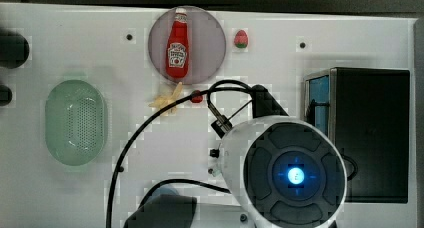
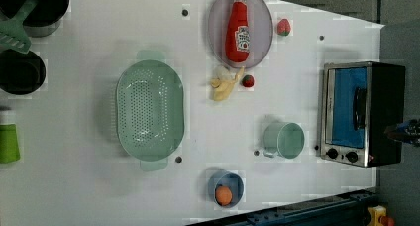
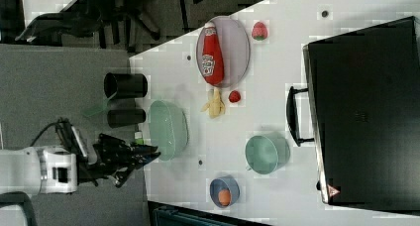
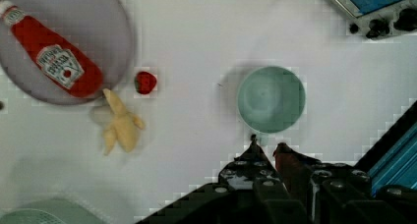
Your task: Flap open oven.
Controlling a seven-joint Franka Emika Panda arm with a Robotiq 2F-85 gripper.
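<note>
While the green colander (image 2: 149, 112) sits at the left view's left and a mint cup (image 2: 284, 140) mid-table, the oven (image 2: 363, 113) stands at the table's (image 2: 74, 151) right edge, door shut. Hand (image 4: 265, 148) hangs above the cup, fingers nearly together, holding nothing. Oven looks heavy and rigid; the dark bar handle (image 2: 360, 107) is the place to hook and pull.
</note>
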